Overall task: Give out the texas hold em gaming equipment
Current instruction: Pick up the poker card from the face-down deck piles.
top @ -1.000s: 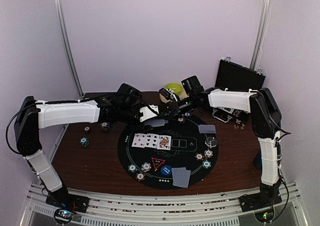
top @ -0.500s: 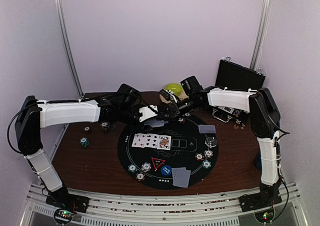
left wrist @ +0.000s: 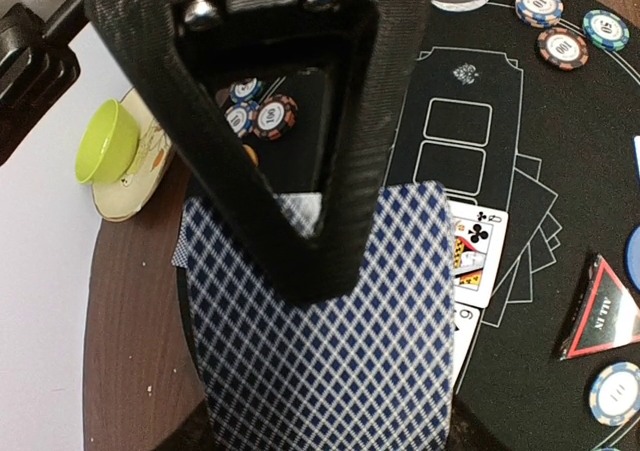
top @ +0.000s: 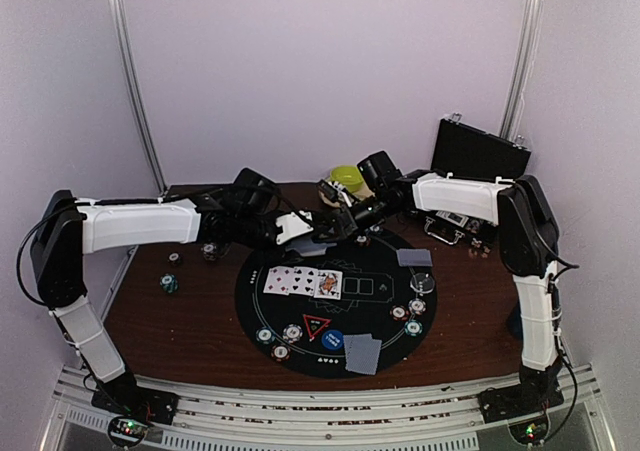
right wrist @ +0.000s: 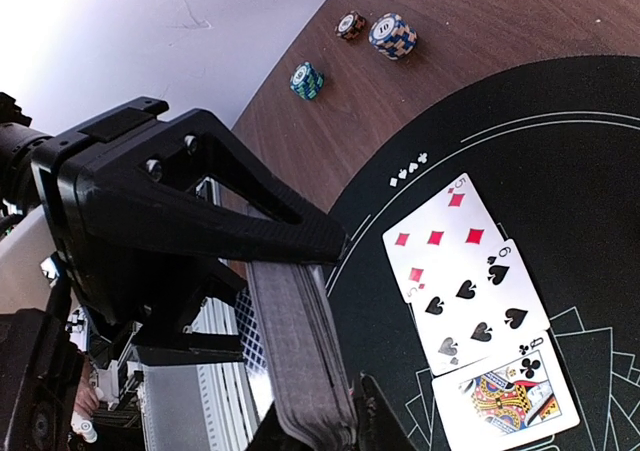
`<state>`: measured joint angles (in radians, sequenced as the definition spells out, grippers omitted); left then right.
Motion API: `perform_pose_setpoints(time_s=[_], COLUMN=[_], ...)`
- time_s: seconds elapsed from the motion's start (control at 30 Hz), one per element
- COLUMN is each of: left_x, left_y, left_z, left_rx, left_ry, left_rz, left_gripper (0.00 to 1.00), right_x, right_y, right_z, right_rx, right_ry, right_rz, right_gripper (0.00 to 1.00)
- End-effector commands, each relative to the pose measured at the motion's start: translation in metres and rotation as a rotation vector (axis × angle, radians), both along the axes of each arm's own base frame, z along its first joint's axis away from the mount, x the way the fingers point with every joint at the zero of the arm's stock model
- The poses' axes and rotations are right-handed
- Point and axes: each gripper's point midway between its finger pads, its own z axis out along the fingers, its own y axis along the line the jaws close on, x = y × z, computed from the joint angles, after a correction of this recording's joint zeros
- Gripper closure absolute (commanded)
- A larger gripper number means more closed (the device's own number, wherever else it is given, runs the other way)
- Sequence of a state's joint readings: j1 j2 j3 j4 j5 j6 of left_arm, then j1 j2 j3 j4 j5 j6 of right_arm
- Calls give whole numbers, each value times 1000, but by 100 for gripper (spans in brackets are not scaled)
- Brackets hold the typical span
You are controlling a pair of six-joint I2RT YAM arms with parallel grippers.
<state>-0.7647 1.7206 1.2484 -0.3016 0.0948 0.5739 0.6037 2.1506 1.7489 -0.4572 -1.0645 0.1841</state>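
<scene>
A deck of blue-diamond-backed playing cards (left wrist: 330, 351) hangs above the far edge of the black round mat (top: 380, 301). My left gripper (left wrist: 320, 291) is shut on it, one black finger (left wrist: 300, 231) of my right gripper lying across the top card. In the right wrist view the deck (right wrist: 300, 351) shows edge-on, and my right gripper (right wrist: 320, 426) pinches its near end between both fingertips. Both grippers meet over the mat: left (top: 305, 229), right (top: 335, 223). Three face-up cards (top: 303, 282) lie mid-mat. The red triangle marker (top: 316, 326), blue disc (top: 332, 340) and striped chips (top: 290, 333) sit near the front.
Face-down cards lie at the mat's front (top: 362, 352) and right (top: 414, 257). More chips (top: 412, 311) and a clear disc (top: 423, 282) are at its right, loose chips (top: 170, 284) on the wood at left. A green bowl (top: 347, 177) and open black case (top: 478, 151) stand behind.
My right gripper has slid left to meet the left gripper, and its fingers have narrowed onto the end of the deck. The left arm has hardly moved.
</scene>
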Motion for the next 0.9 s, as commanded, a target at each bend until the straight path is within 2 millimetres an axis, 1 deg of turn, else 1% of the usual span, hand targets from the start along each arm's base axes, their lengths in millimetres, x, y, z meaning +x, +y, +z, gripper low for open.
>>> perform_pose_setpoints(time_s=[0.0, 0.23, 0.37, 0.5, 0.57, 0.67, 0.87], left_x=[9, 10, 11, 11, 11, 11, 12], left_y=[1, 3, 4, 4, 5, 5, 6], left_z=[5, 1, 1, 1, 2, 2, 0], left_rx=[-48, -48, -47, -48, -52, -51, -48], left_ry=[-15, -6, -5, -6, -8, -7, -8], left_rz=[16, 19, 22, 22, 24, 24, 27], left_gripper=[88, 88, 88, 88, 89, 89, 89], right_x=[9, 10, 12, 14, 16, 17, 17], right_y=[-5, -7, -9, -10, -11, -12, -11], right_z=[-14, -13, -16, -21, -21, -22, -21], right_rx=[-63, -78, -88, -102, -104, -106, -98], right_ry=[-23, -38, -42, -38, -43, -41, -35], right_rz=[-29, -32, -41, -47, -52, -55, -48], right_gripper=[83, 84, 77, 75, 76, 81, 86])
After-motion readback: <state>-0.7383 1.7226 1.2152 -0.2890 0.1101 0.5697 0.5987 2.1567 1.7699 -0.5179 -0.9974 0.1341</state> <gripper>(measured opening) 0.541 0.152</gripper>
